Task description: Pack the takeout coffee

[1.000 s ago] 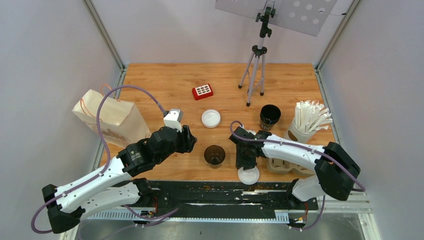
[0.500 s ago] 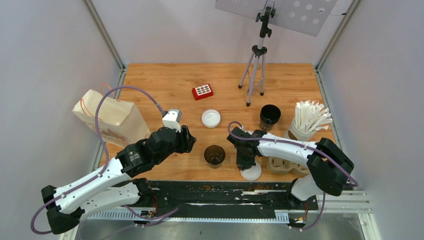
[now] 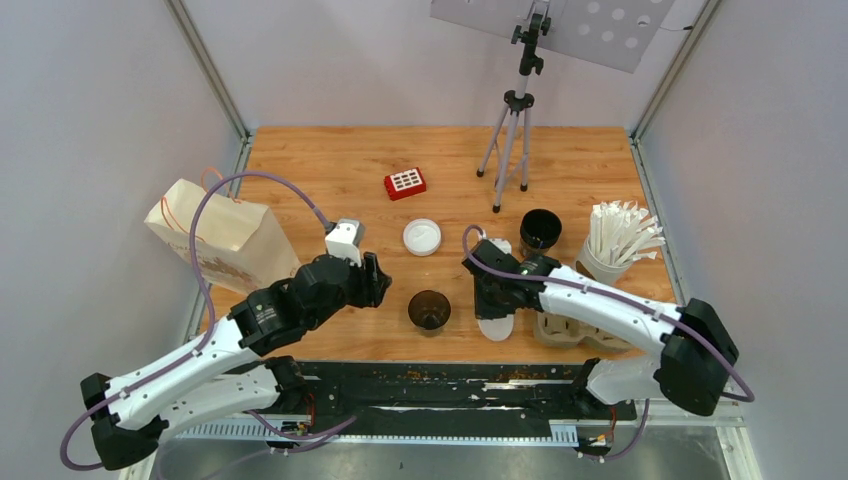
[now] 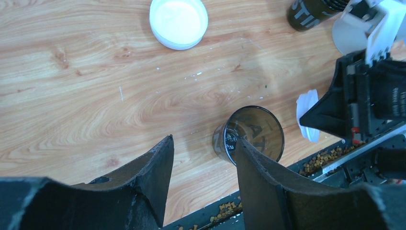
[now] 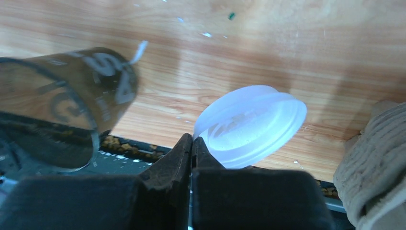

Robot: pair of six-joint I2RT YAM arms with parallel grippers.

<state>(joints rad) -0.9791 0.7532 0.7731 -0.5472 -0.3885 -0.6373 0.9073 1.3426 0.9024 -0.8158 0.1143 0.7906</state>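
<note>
An open black coffee cup (image 3: 429,310) stands near the table's front edge, also seen as the cup (image 4: 249,134) and the cup (image 5: 62,105). A second lidless black cup (image 3: 540,232) stands further back on the right. My right gripper (image 3: 497,312) is shut on the rim of a white lid (image 3: 497,328), and that lid (image 5: 249,127) hangs tilted above the wood just right of the near cup. My left gripper (image 4: 203,143) is open and empty, left of that cup, with its right finger overlapping the cup's rim in the wrist view. Another white lid (image 3: 422,237) lies flat on the table.
A brown paper bag (image 3: 225,240) stands at the left edge. The grey-brown cup tray (image 3: 565,330) lies under my right arm, and a white cup of wrapped straws (image 3: 610,250) stands behind it. A red block (image 3: 405,183) and a tripod (image 3: 510,140) are further back.
My right gripper closed on the white lid at the front edge and carried it slightly away from the edge, tilted up. The left arm has hardly moved.
</note>
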